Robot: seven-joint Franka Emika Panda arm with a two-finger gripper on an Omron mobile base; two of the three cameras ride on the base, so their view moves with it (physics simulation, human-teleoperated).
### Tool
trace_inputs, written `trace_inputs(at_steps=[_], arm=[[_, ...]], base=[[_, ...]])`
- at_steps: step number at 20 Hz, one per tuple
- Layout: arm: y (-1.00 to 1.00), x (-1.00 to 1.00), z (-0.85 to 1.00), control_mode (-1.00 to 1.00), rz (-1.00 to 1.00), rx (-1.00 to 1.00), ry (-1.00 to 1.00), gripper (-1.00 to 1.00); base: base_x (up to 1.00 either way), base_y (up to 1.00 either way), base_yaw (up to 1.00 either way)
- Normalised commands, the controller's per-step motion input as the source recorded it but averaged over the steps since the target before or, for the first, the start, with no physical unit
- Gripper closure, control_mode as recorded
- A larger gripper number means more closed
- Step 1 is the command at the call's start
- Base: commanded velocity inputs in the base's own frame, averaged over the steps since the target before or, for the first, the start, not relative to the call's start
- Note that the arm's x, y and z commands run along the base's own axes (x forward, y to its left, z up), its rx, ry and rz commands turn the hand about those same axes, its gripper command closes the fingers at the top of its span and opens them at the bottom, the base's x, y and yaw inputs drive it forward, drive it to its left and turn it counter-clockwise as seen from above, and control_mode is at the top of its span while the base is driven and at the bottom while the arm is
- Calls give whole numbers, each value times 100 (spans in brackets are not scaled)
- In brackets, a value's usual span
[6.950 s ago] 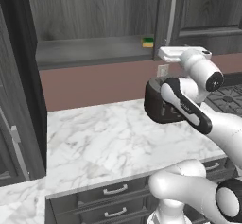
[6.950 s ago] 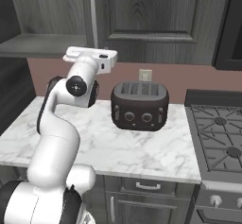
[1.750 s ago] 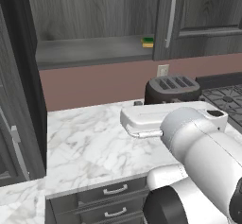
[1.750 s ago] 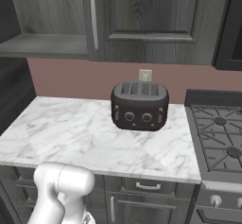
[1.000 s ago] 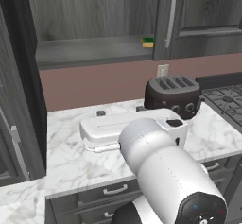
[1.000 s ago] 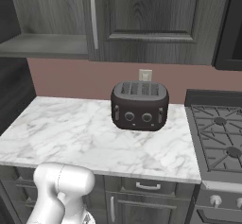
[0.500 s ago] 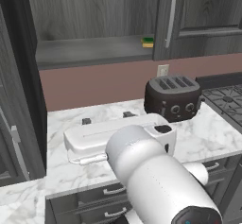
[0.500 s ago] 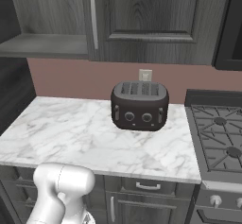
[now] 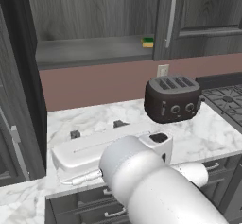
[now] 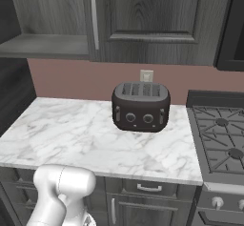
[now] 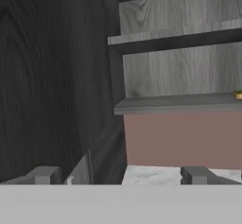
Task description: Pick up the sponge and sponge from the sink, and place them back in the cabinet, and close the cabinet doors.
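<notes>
1. You see a dark toaster (image 10: 141, 106) standing on the white marble counter (image 10: 76, 134), near the back wall.
2. Above it hangs the cabinet (image 10: 43, 46), its right door (image 10: 147, 20) closed, shelf exposed at left.
3. A gas stove (image 10: 219, 141) sits to your right.

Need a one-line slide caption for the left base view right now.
Arm swung low over the marble counter, open gripper empty; one sponge on the open cabinet's shelf, toaster at right.

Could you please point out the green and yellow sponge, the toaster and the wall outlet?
green and yellow sponge (image 9: 148, 42), left base view, its front face
toaster (image 10: 140, 106), right base view, its front panel
wall outlet (image 10: 146, 76), right base view, its plate
</notes>
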Motion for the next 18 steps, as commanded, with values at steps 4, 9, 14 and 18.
trace_inputs(at_steps=[4, 9, 14, 18], arm=[[20, -32, -6, -100, 8, 0, 0, -100], [12, -26, -2, -100, 9, 0, 0, -100], [18, -18, -4, -100, 8, 0, 1, -100], [24, -12, -2, -100, 6, 0, 0, -100]], base=[[0, 0, 0], [0, 0, 0], [0, 0, 0], [0, 0, 0]])
